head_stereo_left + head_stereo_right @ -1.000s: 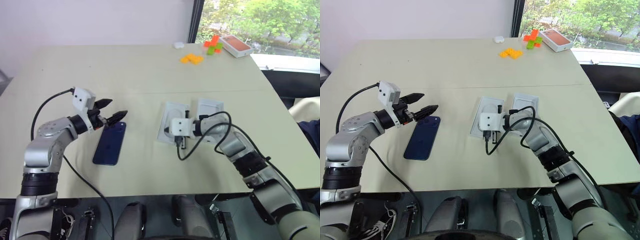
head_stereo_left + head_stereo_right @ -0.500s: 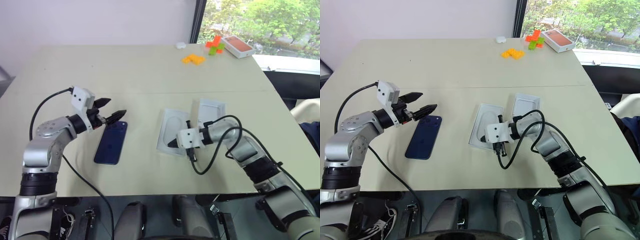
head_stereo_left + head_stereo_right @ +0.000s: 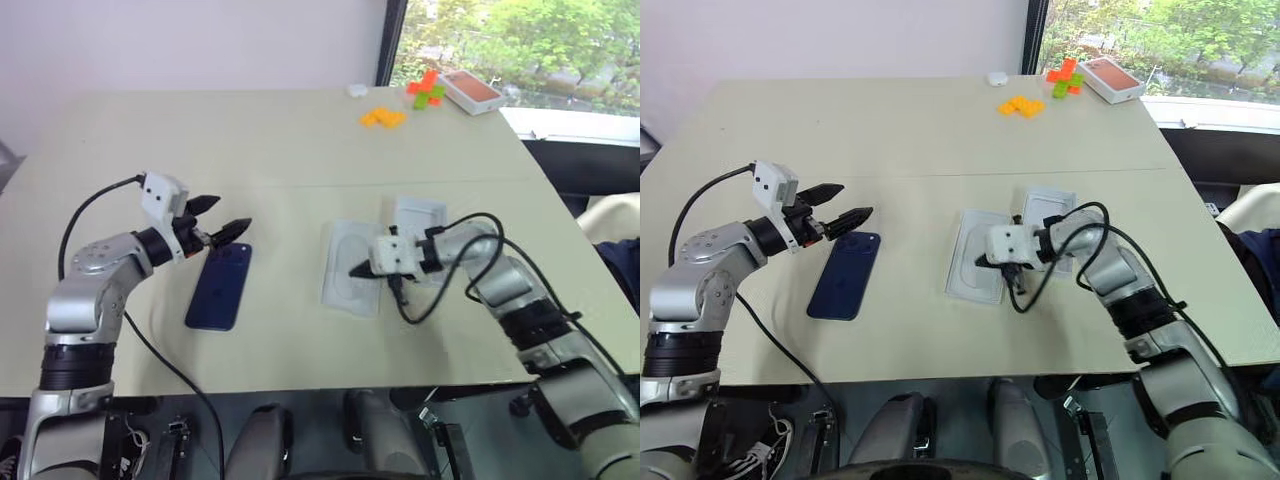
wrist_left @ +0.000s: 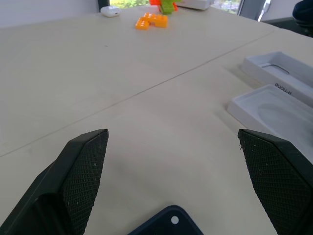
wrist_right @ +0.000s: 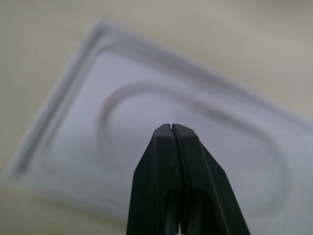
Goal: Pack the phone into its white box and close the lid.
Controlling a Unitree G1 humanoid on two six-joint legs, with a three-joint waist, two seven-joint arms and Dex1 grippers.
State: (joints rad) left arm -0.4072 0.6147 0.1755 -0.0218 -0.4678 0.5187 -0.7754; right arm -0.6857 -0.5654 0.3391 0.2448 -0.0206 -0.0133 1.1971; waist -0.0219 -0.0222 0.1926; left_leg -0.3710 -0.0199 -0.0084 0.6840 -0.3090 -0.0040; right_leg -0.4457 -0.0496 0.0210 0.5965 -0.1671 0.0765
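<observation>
Phone on the table, both white containers empty.

The left gripper hovers with fingers spread wide above the top end of the phone, which lies flat on the table. To the right lies the white box base with an oval recess, holding nothing; the right gripper, fingers pressed together and empty, points at it. Just beyond stands the other half of the white box, nothing visible inside.

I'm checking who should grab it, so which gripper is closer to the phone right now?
Left. The open left gripper hovers just over the top end of the phone. The shut right gripper is off to the phone's right, above the white box base.
</observation>
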